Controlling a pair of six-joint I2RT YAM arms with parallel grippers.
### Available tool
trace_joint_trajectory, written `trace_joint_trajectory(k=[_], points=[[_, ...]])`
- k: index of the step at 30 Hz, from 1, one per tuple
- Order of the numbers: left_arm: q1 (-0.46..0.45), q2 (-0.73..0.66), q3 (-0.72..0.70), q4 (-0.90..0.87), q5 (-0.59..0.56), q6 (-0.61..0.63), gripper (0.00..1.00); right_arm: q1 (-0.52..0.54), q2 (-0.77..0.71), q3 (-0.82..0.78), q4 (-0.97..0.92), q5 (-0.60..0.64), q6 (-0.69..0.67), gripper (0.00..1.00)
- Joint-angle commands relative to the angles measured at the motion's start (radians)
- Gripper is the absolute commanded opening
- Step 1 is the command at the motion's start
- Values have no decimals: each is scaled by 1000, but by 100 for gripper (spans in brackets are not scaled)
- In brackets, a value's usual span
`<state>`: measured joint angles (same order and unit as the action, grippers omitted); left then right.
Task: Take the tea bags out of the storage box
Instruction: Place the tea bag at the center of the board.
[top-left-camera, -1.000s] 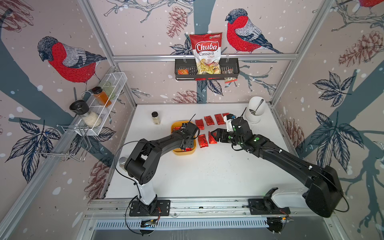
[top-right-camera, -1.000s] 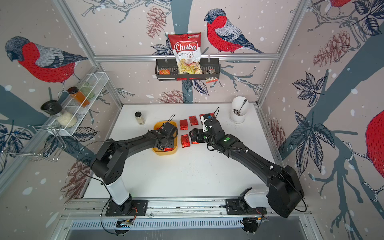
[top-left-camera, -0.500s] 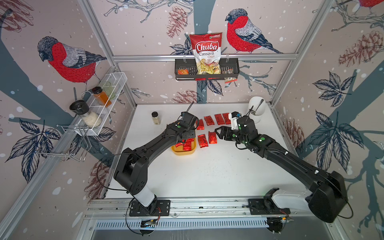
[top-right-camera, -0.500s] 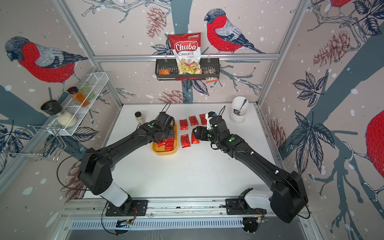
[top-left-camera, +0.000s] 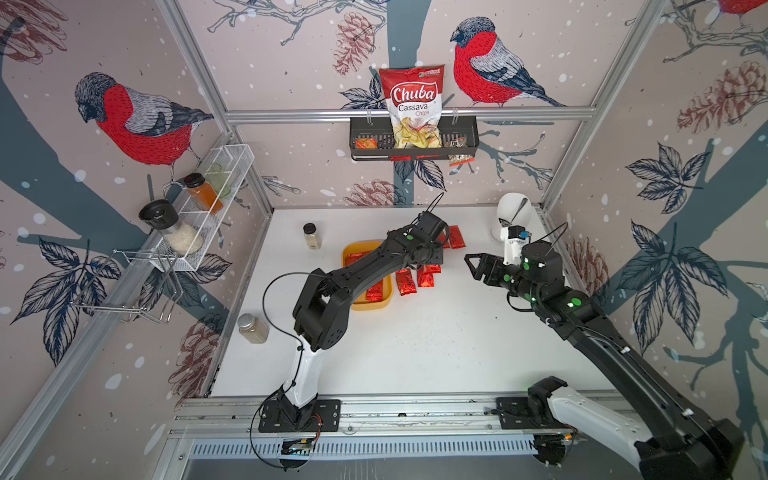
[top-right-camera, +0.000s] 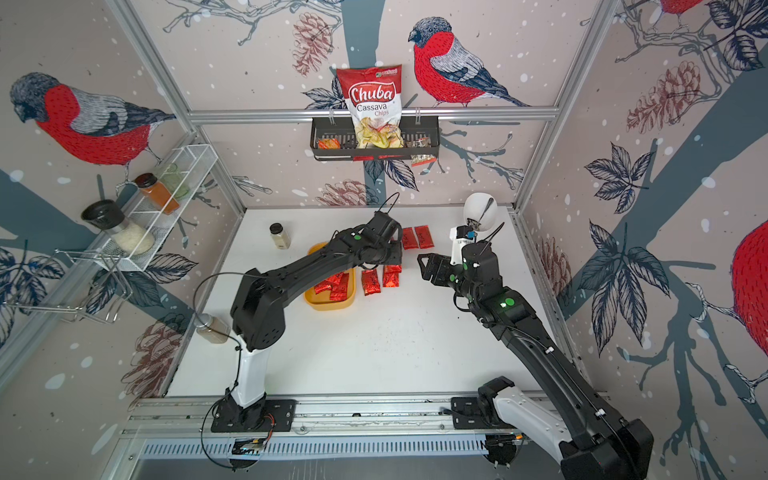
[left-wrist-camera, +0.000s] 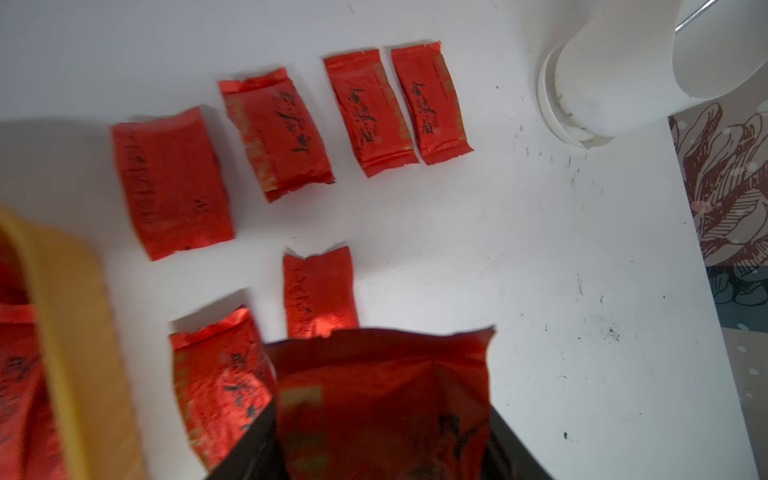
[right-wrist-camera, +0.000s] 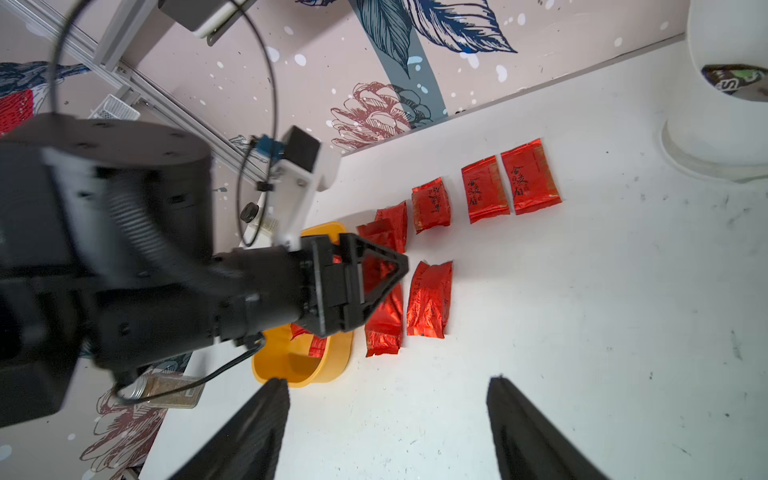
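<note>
The yellow storage box (top-left-camera: 353, 249) sits left of the table's middle, with a few red foil tea bags (top-right-camera: 333, 285) still inside. Several more tea bags (left-wrist-camera: 276, 133) lie in rows on the white table to its right. My left gripper (top-left-camera: 433, 261) hovers over those rows, shut on one tea bag (left-wrist-camera: 382, 386), which fills the space between its black fingers (left-wrist-camera: 249, 453). My right gripper (right-wrist-camera: 386, 382) stands open and empty over bare table, further right of the bags; it shows in both top views (top-right-camera: 426, 266).
A white cup with a spoon (top-left-camera: 513, 216) stands at the back right corner. An upright spice jar (top-left-camera: 311, 236) is behind the box, and another jar (top-left-camera: 252, 328) stands at the left edge. A black wall basket (top-left-camera: 413, 143) and a wire rack (top-left-camera: 208, 199) hang above.
My left gripper has come up out of the storage box and moved right over the laid-out bags, carrying a tea bag. My right gripper has pulled back to the right.
</note>
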<state>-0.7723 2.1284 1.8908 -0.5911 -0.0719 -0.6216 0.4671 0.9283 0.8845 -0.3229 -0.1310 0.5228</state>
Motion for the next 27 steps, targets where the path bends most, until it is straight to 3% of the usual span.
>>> trace_joint_trajectory(k=[1,10,19,27], points=[[-14,113,120,-51,34,-27,59,-9,-37,-20,-46,-15,-9,80],[-33,355,354,-89,57,-53,59,-25,-85,-86,-42,-40,-7,80],[-32,407,351,-92,48,-53,60,-42,-79,-99,-35,-57,-15,80],[-32,375,356,-73,54,-39,72,-50,-76,-99,-39,-55,-11,81]])
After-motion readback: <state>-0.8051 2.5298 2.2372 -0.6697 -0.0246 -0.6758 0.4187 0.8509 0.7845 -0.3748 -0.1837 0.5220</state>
